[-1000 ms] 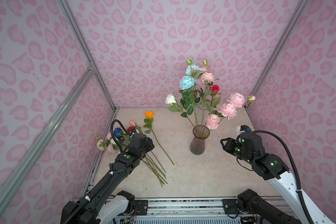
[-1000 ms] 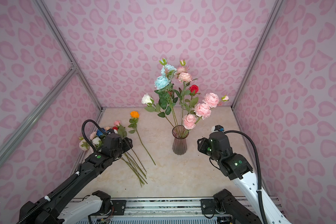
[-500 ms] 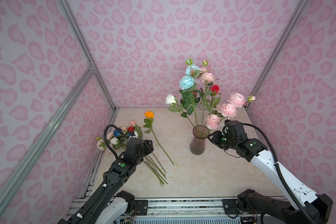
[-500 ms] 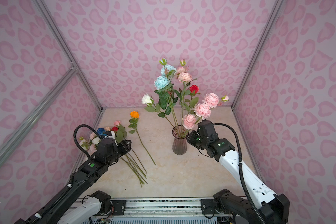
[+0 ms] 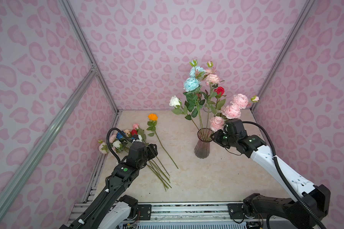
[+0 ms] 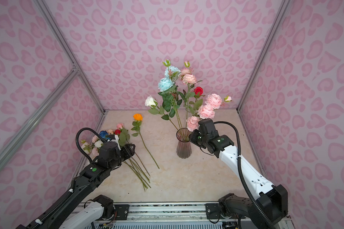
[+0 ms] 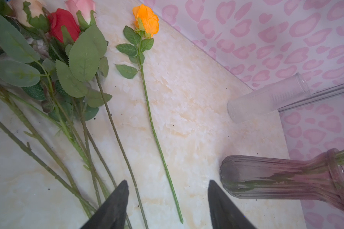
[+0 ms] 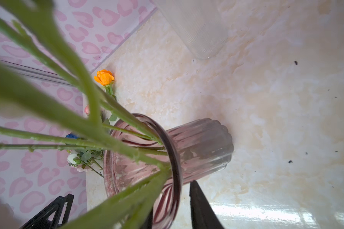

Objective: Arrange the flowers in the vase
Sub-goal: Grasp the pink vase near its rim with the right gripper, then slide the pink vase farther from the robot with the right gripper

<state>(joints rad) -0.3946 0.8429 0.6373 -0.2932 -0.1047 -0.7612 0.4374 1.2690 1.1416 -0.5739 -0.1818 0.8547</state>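
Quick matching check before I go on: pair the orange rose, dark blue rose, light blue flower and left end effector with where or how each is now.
1 orange rose
2 dark blue rose
3 light blue flower
4 left end effector

a in the vase
b open, over stems
c alone on the table
d in the heap

Pairs: 1-c, 2-d, 3-a, 4-b

Both arms, left arm (image 5: 117, 178) and right arm (image 5: 266, 156), finished black and white; corrugated cables (image 5: 107, 139) looped at wrists; green dots (image 5: 125, 169) marked; left gripper (image 7: 167, 181) fingers black, tapered.
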